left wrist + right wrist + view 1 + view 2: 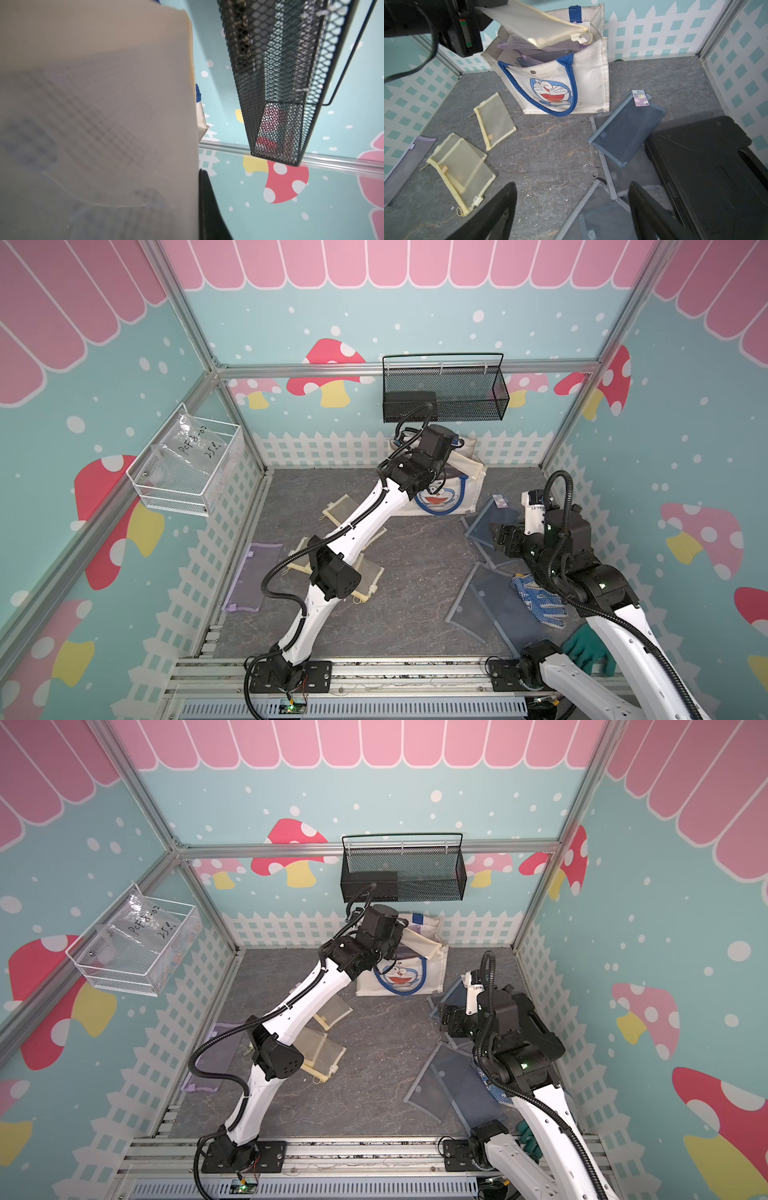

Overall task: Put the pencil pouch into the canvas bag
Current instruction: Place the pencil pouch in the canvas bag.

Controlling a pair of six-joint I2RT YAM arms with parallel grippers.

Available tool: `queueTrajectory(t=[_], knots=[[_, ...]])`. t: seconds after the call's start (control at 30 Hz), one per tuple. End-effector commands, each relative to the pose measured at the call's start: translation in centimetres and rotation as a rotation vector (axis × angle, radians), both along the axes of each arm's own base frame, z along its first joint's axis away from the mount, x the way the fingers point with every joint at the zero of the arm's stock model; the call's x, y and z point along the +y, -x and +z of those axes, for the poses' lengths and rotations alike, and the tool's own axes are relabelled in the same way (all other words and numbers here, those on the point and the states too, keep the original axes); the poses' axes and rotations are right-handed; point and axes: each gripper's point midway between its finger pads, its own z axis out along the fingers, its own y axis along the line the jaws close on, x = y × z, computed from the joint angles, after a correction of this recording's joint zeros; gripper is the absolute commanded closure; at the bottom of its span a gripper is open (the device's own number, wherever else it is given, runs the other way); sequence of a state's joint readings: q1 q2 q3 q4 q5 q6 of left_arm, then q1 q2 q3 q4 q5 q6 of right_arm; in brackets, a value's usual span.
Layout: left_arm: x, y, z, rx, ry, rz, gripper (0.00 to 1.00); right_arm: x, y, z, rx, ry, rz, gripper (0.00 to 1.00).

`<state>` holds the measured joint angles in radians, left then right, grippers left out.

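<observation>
I see a black mesh basket on the back wall, a white wire basket holding a plastic bag on the side wall, and gloves on the worktop.

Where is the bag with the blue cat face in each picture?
Top views: the bag stands at the back of the floor, under the black basket, beside the left arm's wrist.
Left wrist: only a blurry cream surface; the bag can't be picked out.
Right wrist: bag at upper middle.
Shared landmark: white fence.
</observation>
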<state>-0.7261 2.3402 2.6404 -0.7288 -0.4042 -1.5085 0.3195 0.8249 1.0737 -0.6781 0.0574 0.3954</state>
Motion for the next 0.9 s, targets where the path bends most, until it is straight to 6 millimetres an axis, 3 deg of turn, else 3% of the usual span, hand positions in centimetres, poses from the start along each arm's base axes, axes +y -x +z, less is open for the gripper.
queueTrajectory(t=[0.0, 0.7, 0.87], knots=[[2.1, -1.6, 0.6, -0.017, 0.081, 0.112, 1.0, -0.6, 0.1, 1.6, -0.04, 0.07, 0.011, 0.14], [2.7, -4.5, -7.9, 0.097, 0.076, 0.23, 0.99, -0.9, 0.3, 1.9, -0.062, 0.146, 0.04, 0.14], [3.1, -5.0, -8.3, 0.095, 0.048, 0.218, 0.83, -0.9, 0.2, 2.0, -0.064, 0.147, 0.035, 0.14]])
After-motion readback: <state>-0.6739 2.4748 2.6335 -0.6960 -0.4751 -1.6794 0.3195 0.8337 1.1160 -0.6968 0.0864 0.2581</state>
